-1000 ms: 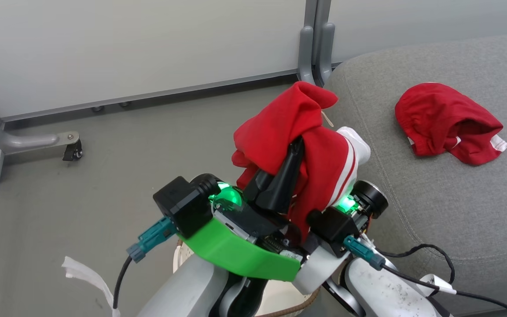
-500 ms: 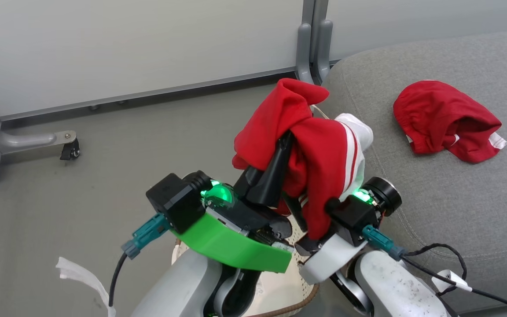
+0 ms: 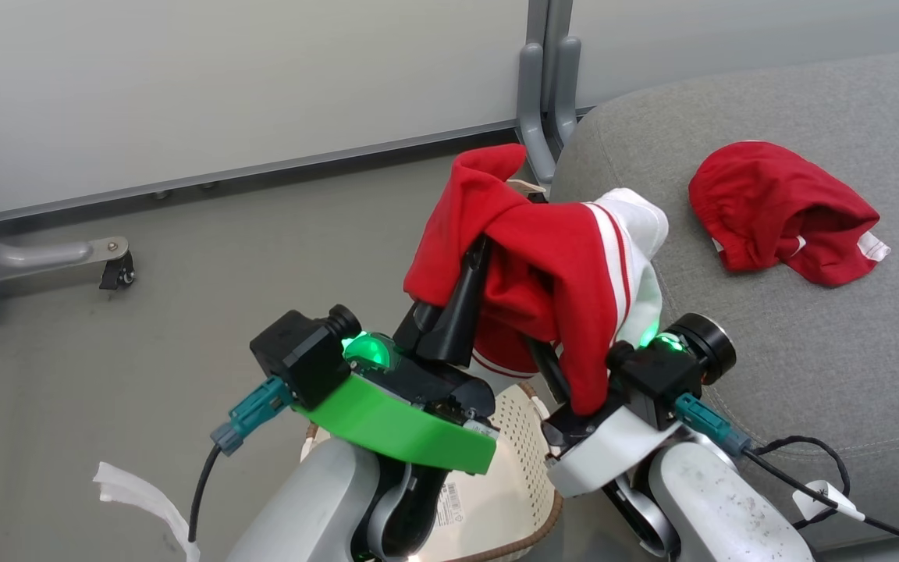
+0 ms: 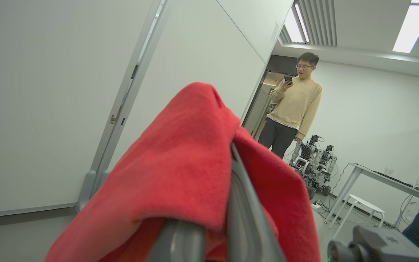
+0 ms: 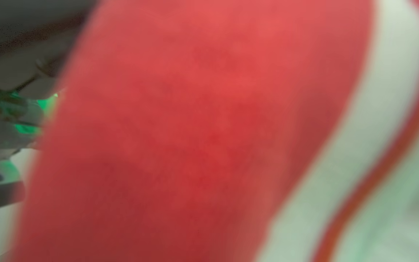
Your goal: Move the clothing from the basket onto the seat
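The larger piece of clothing (image 3: 551, 265), red with white stripes, hangs off the floor between my two grippers, above the basket (image 3: 516, 437) and just left of the seat (image 3: 808, 351). My left gripper (image 3: 473, 269) is shut on its left fold; in the left wrist view the red cloth (image 4: 180, 174) drapes over the fingers (image 4: 244, 218). My right gripper (image 3: 547, 363) is buried under the striped side, fingertips hidden, shut on the cloth; its wrist view shows blurred red and white fabric (image 5: 202, 138). The small red garment (image 3: 777, 207) lies crumpled on the seat.
Grey floor runs to white wall panels with a grey post (image 3: 543, 94) by the seat's corner. A caster foot (image 3: 110, 265) and a white strip (image 3: 137, 492) lie at left. Cables (image 3: 808, 460) trail over the seat's front. A person (image 4: 293, 109) stands by parked robots (image 4: 311, 167).
My right gripper has shut under the garment. Both grippers have spread apart, stretching the cloth wider. More of the basket shows below.
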Available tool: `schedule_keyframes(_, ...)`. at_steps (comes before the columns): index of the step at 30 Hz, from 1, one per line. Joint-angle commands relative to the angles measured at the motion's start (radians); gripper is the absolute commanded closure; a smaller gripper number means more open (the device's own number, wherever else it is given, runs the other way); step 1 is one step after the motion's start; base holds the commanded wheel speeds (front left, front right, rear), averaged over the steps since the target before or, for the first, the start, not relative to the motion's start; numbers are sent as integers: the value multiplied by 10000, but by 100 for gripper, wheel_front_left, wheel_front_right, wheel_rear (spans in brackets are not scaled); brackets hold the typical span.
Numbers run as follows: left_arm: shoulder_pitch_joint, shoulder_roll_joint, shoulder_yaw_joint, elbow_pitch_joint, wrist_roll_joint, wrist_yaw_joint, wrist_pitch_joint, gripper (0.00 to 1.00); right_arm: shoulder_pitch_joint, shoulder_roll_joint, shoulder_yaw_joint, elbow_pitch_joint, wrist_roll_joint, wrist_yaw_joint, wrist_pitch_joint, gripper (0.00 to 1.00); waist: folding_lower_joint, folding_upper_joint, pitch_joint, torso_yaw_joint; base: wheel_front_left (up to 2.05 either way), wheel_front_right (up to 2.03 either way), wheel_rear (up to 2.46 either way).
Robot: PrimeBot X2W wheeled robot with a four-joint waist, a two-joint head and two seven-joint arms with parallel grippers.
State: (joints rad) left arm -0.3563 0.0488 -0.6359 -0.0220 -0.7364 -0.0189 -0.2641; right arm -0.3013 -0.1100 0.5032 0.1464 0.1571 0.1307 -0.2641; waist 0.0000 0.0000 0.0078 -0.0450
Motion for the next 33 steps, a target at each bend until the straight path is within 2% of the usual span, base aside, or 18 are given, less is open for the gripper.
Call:
schedule_keyframes(1,162,35,20,1,38,-42,-2,100,83,-33,-44,-39,23,-1,-2,100,0,0,-6,3,0,0,0)
schedule_keyframes(25,-23,35,-138,-198,-9,-96,-2,100,22,-53,68,-74,21,-1,-2,100,0,0,-65,102,0,0,0)
schedule_keyframes(26,-20,35,-164,-160,30,-100,-2,92,27,-51,51,-115,29,-1,-2,100,0,0,-71,111,0,0,0)
schedule_keyframes(27,-15,35,-191,-120,34,-111,-2,74,33,-49,33,-147,33,-1,-2,100,0,0,-77,118,0,0,0)
schedule_keyframes(29,61,35,-173,-107,-130,-151,-2,31,63,-31,-34,-218,57,-1,-2,100,0,0,-90,133,0,0,0)
schedule_keyframes(30,67,35,-181,-16,-69,-141,-2,0,89,-11,-67,-253,82,-1,-2,100,0,0,-96,147,0,0,0)
schedule_keyframes(33,118,35,-226,249,96,-184,-2,0,101,32,-147,-372,58,-1,-2,100,0,0,-113,180,0,0,0)
